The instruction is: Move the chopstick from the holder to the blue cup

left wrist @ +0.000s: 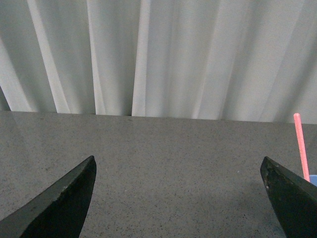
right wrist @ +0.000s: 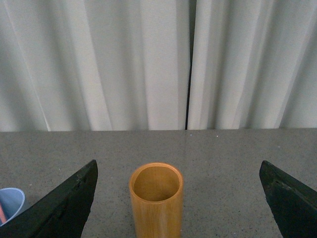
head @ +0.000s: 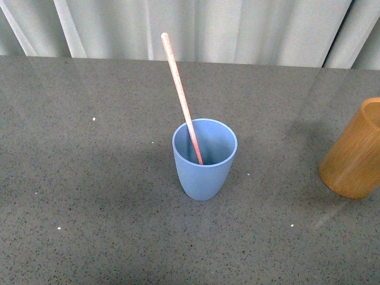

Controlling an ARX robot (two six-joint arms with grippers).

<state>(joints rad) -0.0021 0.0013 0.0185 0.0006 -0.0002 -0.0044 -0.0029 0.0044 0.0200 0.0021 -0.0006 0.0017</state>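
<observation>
A light blue cup (head: 204,160) stands upright in the middle of the grey table, and one pinkish-red chopstick (head: 179,89) leans in it, tip slanting up to the far left. The orange-brown holder (head: 355,152) stands at the right edge of the front view; in the right wrist view the holder (right wrist: 156,201) looks empty inside. My right gripper (right wrist: 178,171) is open, its fingers spread wide high above the table, short of the holder. My left gripper (left wrist: 178,166) is open over bare table, with the chopstick (left wrist: 300,144) just beyond one finger. Neither arm shows in the front view.
The grey speckled table (head: 89,196) runs back to a white pleated curtain (head: 237,27) along its far edge. The blue cup's rim (right wrist: 10,201) shows at the edge of the right wrist view.
</observation>
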